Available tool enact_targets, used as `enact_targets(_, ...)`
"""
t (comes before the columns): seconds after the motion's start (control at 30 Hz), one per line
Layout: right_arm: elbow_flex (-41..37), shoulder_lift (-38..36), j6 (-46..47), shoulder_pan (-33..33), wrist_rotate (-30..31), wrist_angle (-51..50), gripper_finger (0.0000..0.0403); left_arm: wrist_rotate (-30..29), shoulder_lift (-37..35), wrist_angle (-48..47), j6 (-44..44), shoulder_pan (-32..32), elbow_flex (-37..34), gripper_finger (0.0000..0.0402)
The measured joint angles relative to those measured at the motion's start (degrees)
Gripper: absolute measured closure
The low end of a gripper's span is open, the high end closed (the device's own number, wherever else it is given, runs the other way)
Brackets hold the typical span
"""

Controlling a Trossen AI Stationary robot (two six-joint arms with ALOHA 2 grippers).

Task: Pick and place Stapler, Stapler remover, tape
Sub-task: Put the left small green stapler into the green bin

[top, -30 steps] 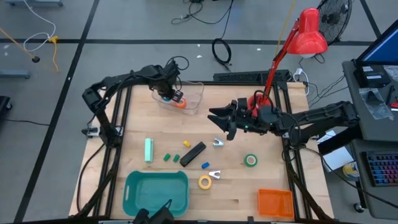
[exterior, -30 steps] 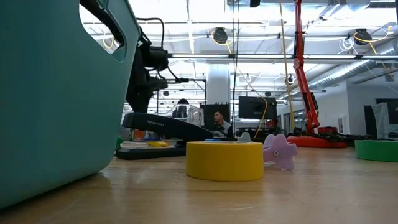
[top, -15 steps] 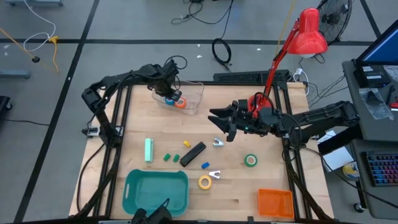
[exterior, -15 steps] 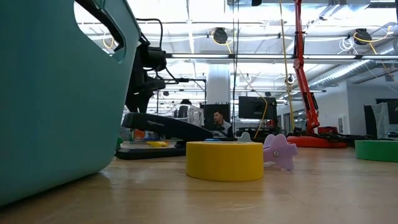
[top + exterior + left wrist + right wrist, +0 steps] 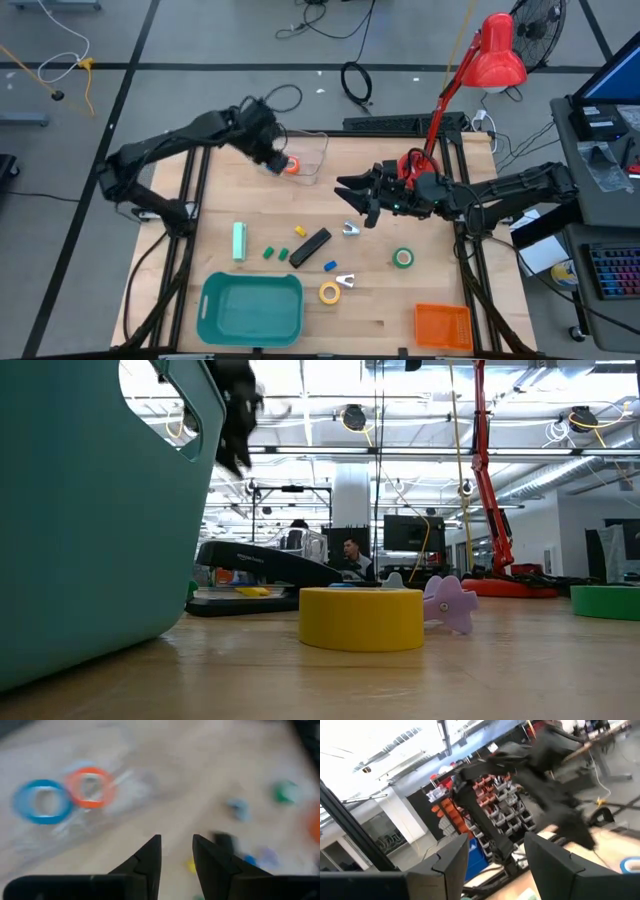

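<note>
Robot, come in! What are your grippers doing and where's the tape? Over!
Left gripper empty, above clear bin. Right gripper open, waiting mid-table. Orange tape and blue tape in bin; green tape, yellow tape on table.

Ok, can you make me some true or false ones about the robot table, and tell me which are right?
1. The orange tape lies in the clear bin. True.
2. The yellow tape is inside the teal bin. False: it lies on the table beside the bin.
3. The left gripper holds nothing. True: its fingers are apart and empty.
4. The green tape sits in the orange bin. False: it lies on the table.
5. The stapler lies on the table. True.
</note>
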Motion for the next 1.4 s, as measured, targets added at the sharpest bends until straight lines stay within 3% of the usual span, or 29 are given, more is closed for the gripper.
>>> enact_targets(0.1,0.0,0.0,2.6,0.0,-1.5,-3.2,0.0218,-0.6,-3.6,-0.1,-1.4,-8.7,0.0,0.0289)
enact_targets(0.27,0.0,0.0,6.9,0.1,-6.3,-8.2,0.0218,-10.7,-4.7,-0.3,-8.7,-25.8,0.0,0.0289)
enact_targets(0.43,0.0,0.0,8.2,1.8,-11.6,-10.8,0.0218,-21.8,-1.0,1.5,-19.2,-40.6,0.0,0.0289)
enact_targets(0.6,0.0,-0.1,8.9,5.9,-16.4,-14.3,0.0218,-26.5,4.8,2.0,-32.5,-48.7,0.0,0.0289)
enact_targets(0.73,0.0,-0.1,9.3,11.4,-15.3,-25.8,0.0218,-30.9,8.4,1.9,-40.4,-51.6,0.0,0.0289)
enact_targets(0.87,0.0,0.1,12.8,16.8,-8.6,-41.0,0.0218,-32.2,10.8,1.9,-44.9,-51.9,0.0,0.0289)
enact_targets(0.97,-0.9,0.2,17.2,19.8,-5.6,-46.8,0.0218,-32.2,11.3,-0.1,-47.3,-50.7,0.0,0.0289)
enact_targets(1.13,-1.9,0.2,20.8,23.0,-4.3,-44.5,0.0218,-28.5,11.4,-9.9,-51.4,-46.6,0.0,0.0289)
enact_targets(1.4,-2.2,0.2,19.9,24.4,-1.1,-36.9,0.0218,-25.4,11.4,-15.3,-41.3,-45.2,-3.0,0.0288)
